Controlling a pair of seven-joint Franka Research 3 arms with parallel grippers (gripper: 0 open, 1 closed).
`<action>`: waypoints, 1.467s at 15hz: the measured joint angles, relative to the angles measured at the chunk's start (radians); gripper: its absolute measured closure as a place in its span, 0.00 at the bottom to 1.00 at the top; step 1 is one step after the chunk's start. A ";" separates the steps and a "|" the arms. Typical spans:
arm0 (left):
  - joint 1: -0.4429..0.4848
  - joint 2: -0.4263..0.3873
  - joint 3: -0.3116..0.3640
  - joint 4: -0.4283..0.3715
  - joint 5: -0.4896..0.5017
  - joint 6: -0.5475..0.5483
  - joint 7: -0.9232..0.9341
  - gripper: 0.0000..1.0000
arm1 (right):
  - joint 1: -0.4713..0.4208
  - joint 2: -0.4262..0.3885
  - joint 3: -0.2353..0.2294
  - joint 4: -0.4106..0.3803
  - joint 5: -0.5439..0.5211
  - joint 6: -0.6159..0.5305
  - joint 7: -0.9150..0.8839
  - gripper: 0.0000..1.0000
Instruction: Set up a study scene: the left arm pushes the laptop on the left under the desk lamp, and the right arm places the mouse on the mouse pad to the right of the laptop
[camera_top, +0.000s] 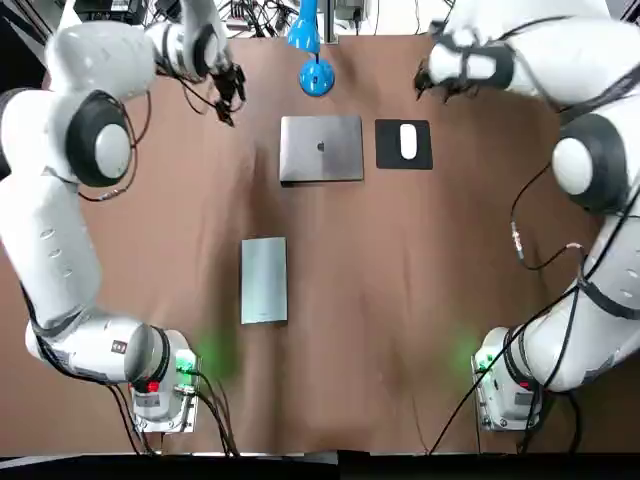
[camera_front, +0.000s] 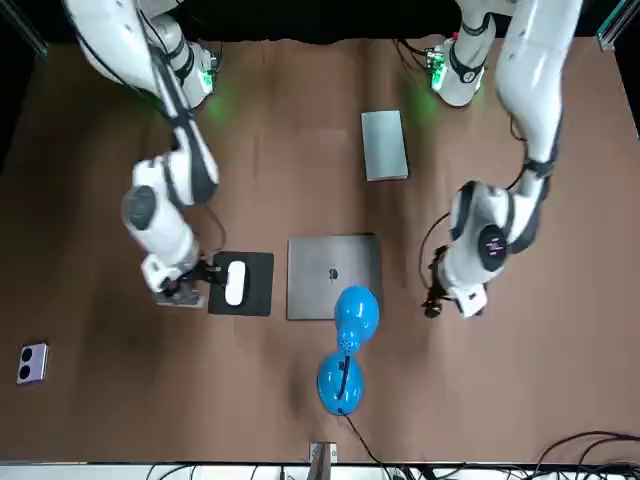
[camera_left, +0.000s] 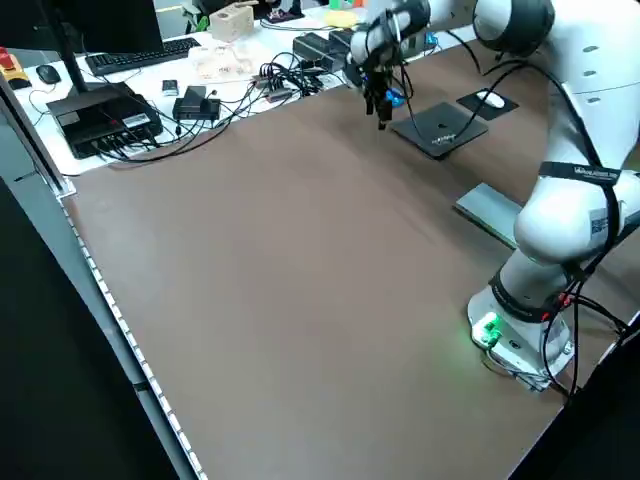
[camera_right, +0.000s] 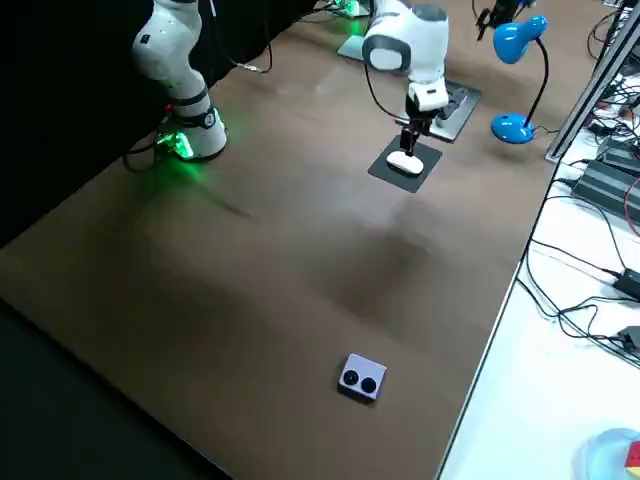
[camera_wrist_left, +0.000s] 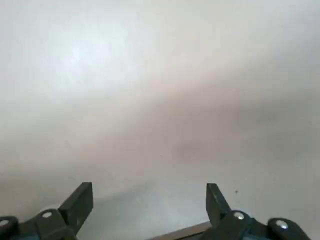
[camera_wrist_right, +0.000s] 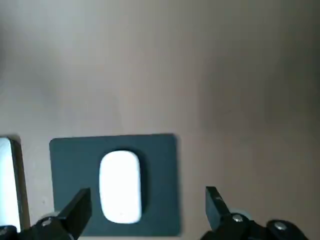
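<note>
Both halves of the task look finished. The laptop (camera_top: 321, 148), a closed slab of matte silver metal with rounded corners and a dark logo at its centre, lies in the upper middle of the top view, just below the desk lamp (camera_top: 316, 76); in the front view the lamp's glossy blue dome-shaped head overlaps the laptop's edge, so I judge it properly under the light. Just right of the laptop in the top view sits the mouse pad (camera_top: 403, 144), a thin dark rectangle that looks soft and non-reflective, with the mouse (camera_top: 408, 140), a smooth white oval, resting at its middle. The left gripper (camera_top: 228, 103) hovers at the upper left of the top view, well apart from the laptop, fingers spread wide and empty over bare brown table (camera_top: 420, 260). The right gripper (camera_wrist_right: 147, 196) hangs beside the pad, likewise spread wide with nothing held. What seems left is only parking the arms. A flat grey slab (camera_top: 264, 280) lies untouched lower down.
</note>
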 joint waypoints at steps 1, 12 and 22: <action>0.016 -0.032 0.000 0.000 0.026 -0.032 0.082 0.00 | -0.038 -0.031 -0.001 0.018 0.000 -0.052 -0.040 0.00; 0.242 -0.169 0.002 0.062 0.059 -0.094 1.120 0.00 | -0.298 -0.211 -0.001 0.354 -0.046 -0.719 -0.260 0.00; 0.243 -0.320 -0.010 0.184 0.059 -0.333 1.263 0.00 | -0.258 -0.204 0.021 0.458 -0.141 -0.917 -0.259 0.00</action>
